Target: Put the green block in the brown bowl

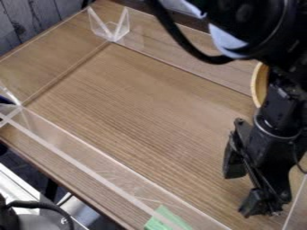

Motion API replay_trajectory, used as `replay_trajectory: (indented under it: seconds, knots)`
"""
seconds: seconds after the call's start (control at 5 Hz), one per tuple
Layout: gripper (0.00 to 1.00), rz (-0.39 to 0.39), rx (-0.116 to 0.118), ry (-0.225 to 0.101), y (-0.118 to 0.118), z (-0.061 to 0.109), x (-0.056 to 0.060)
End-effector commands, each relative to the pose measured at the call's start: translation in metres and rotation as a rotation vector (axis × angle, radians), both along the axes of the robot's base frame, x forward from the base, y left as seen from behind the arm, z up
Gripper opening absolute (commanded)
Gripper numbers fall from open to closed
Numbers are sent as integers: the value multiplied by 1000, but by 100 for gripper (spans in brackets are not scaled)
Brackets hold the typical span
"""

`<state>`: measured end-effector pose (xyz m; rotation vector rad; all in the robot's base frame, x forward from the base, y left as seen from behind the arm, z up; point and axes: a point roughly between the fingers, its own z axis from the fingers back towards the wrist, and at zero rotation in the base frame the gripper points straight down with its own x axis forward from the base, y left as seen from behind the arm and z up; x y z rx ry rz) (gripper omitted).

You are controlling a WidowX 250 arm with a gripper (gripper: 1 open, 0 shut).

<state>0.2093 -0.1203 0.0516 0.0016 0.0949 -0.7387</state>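
Observation:
My gripper (249, 184) hangs at the lower right over the wooden table (132, 99), black and pointing down, its jaws spread wide with nothing seen between them. One of its fingers (232, 160) shows on the left side, and the other reaches lower toward the front edge. Only a tan sliver of the brown bowl (256, 85) shows at the right edge, mostly hidden behind the arm. The green block is not visible; it is either hidden by the arm or out of view.
Low clear plastic walls (54, 135) fence the tabletop along the front-left side and the back, with a clear corner piece (111, 25) at the top. A green strip (162, 218) lies at the front edge.

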Motion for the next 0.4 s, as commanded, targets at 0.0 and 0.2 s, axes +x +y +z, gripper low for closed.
replay_trajectory:
  seconds: [0.0, 0.2]
  knots:
    - [100, 0, -54, -71, 0, 15, 10]
    - [100, -5, -38, -67, 3, 7, 18]
